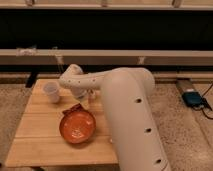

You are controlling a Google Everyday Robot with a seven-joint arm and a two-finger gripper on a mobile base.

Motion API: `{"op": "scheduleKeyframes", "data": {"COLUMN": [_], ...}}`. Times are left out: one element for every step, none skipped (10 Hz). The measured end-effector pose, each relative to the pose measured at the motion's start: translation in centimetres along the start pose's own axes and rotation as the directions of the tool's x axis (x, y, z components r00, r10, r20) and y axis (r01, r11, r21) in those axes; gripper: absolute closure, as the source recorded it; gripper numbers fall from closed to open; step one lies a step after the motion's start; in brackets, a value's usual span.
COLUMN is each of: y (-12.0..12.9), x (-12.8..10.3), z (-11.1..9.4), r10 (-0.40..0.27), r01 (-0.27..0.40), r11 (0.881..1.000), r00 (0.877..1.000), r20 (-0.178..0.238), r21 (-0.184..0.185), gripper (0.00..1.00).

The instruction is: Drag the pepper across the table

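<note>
The table is light plank wood at the lower left. My white arm reaches in from the lower right, and its gripper hangs over the table's back middle, just above the far rim of the round orange-red bowl. A small dark-red sliver, apparently the pepper, lies at the bowl's upper rim directly below the gripper. I cannot tell whether the gripper touches it.
A white cup stands at the table's back left, close to the gripper's left. A long ledge and a dark wall run behind the table. A blue device with a cable lies on the speckled floor at the right.
</note>
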Motion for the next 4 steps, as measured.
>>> {"op": "scheduleKeyframes", "data": {"y": [0.1, 0.0, 0.0, 0.0], "x": [0.8, 0.9, 1.1, 1.4], "z": [-0.7, -2.2, -3.4, -4.1], "r10": [-0.006, -0.019, -0.031, -0.037], "r01": [0.006, 0.018, 0.028, 0.032], "r11": [1.000, 1.000, 0.999, 0.999], "r00": [1.000, 0.998, 0.995, 0.993], "r20": [0.007, 0.052, 0.090, 0.112], "r21": [0.004, 0.022, 0.035, 0.042], "gripper": [0.20, 0.20, 0.20, 0.20]}}
